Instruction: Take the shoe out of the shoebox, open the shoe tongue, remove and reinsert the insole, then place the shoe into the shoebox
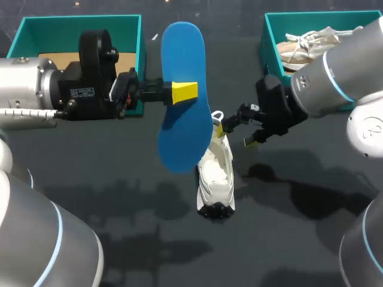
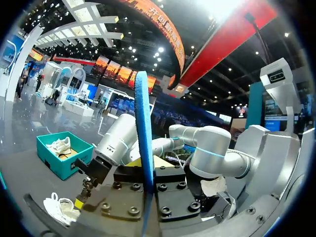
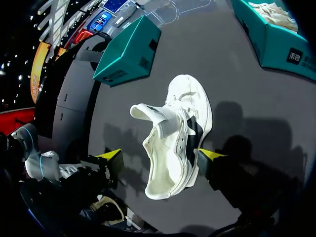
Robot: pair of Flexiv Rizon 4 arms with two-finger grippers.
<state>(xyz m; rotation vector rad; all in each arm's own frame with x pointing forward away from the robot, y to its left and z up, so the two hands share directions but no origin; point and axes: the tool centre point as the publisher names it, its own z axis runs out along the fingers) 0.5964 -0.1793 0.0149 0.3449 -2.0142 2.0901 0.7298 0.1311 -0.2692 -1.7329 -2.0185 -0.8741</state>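
From the head view: pinching the blue insole (image 1: 182,140) with the left gripper (image 1: 182,91), squeezing it flat-side on from both sides and holding it up on end over the middle of the tabletop (image 1: 119,179). Hovering the right gripper (image 1: 236,134) just past the insole with its fingers spread, one yellow tip close to the lifted tongue of the white shoe (image 1: 216,179). Finding that shoe lying on the tabletop near its middle, toe pointing to the far edge. Noting an empty teal box (image 1: 78,24) at the far left corner and another teal box (image 1: 275,36) at the far right corner, this one carrying a second shoe (image 1: 305,45).

From the left wrist view: clamping the insole (image 2: 143,123) edge-on in the left gripper (image 2: 148,192), pressed between the two fingers. Seeing ahead the right gripper (image 2: 84,195) hanging above the shoe (image 2: 59,210), and further off the other teal box (image 2: 64,153).

From the right wrist view: straddling the shoe (image 3: 175,138) with the right gripper (image 3: 160,155), fingers standing wide, one tip right against the shoe's side and the other apart from it, so gripping nothing. Showing the tongue (image 3: 148,112) lifted up and back. Spotting the empty teal box (image 3: 128,52) beyond the shoe.
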